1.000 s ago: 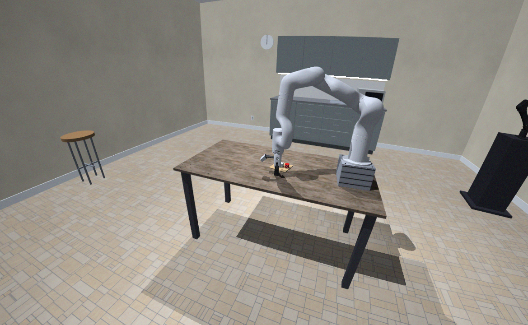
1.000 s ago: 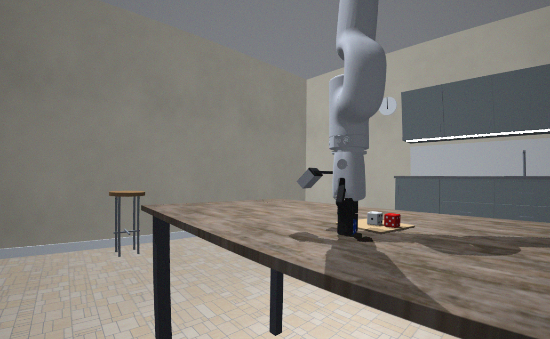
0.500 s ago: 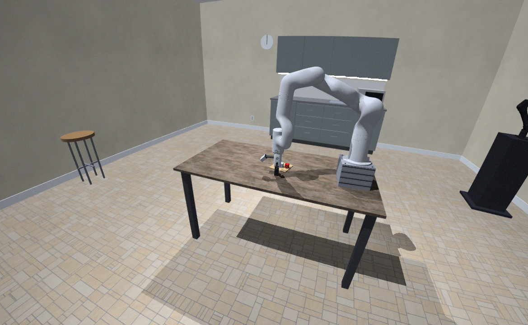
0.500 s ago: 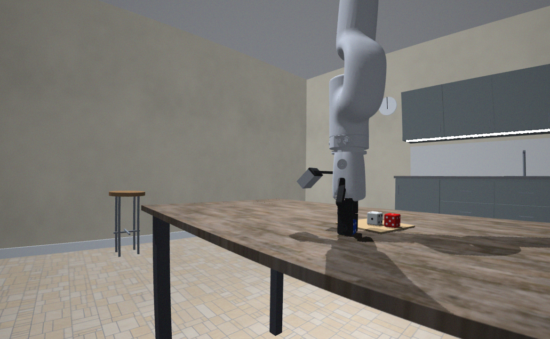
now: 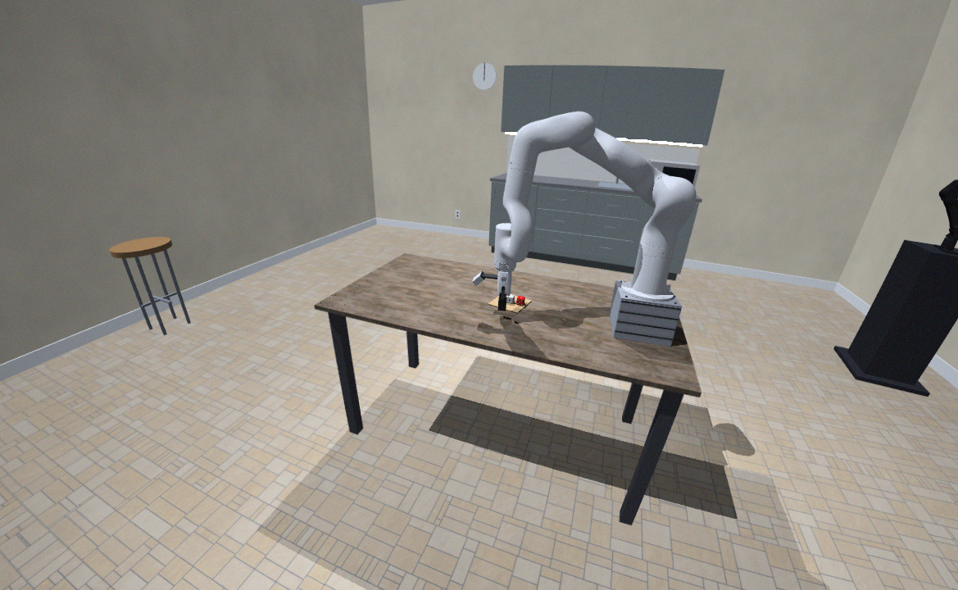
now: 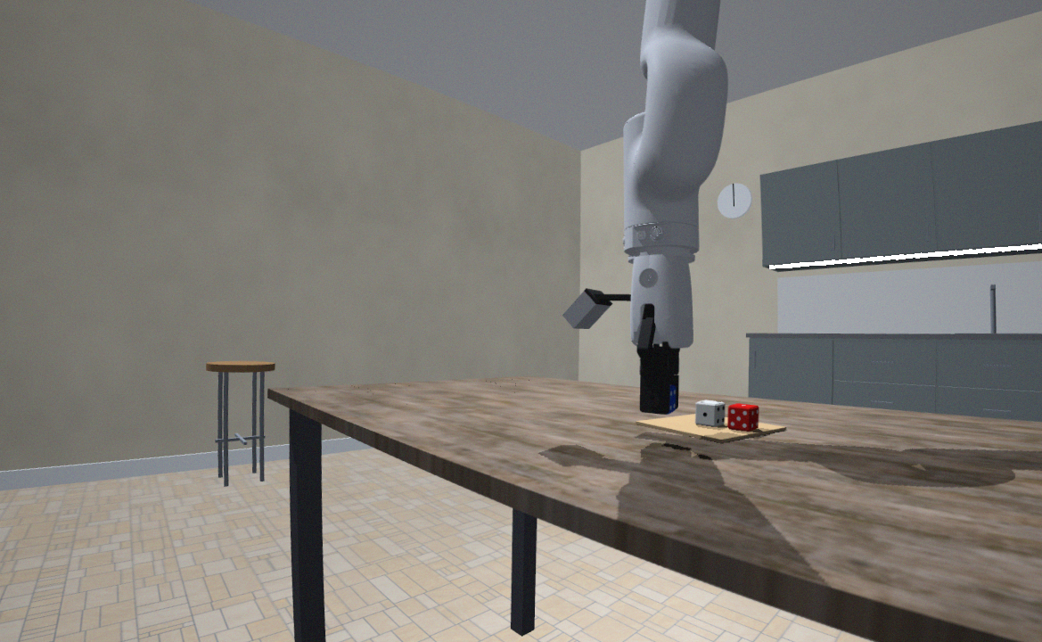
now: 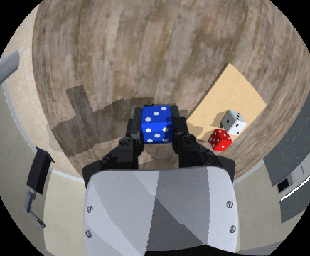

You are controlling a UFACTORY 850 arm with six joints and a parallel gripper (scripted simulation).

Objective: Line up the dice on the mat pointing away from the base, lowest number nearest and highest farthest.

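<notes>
My gripper (image 5: 501, 305) (image 6: 658, 405) (image 7: 156, 116) is shut on the blue die (image 6: 672, 397) (image 7: 157, 133) and holds it above the table, beside the mat. In the wrist view the blue die shows a five on its palm side and a three on another face. The tan mat (image 5: 516, 309) (image 6: 727, 434) (image 7: 230, 82) lies flat. The white die (image 5: 511, 299) (image 6: 709, 413) (image 7: 233, 122) stands on it; its upper face seems a two. The red die (image 5: 520, 300) (image 6: 742, 416) (image 7: 220, 140) stands close by, nearer the robot's base; its upper face seems a one.
The wooden table (image 5: 423, 293) (image 6: 508, 431) carries the arm's grey base block (image 5: 646, 319) at its right end in the top view. In the wrist view the white and red dice stand near one end of the mat. A stool (image 5: 141, 247) (image 6: 240, 366) stands off the table.
</notes>
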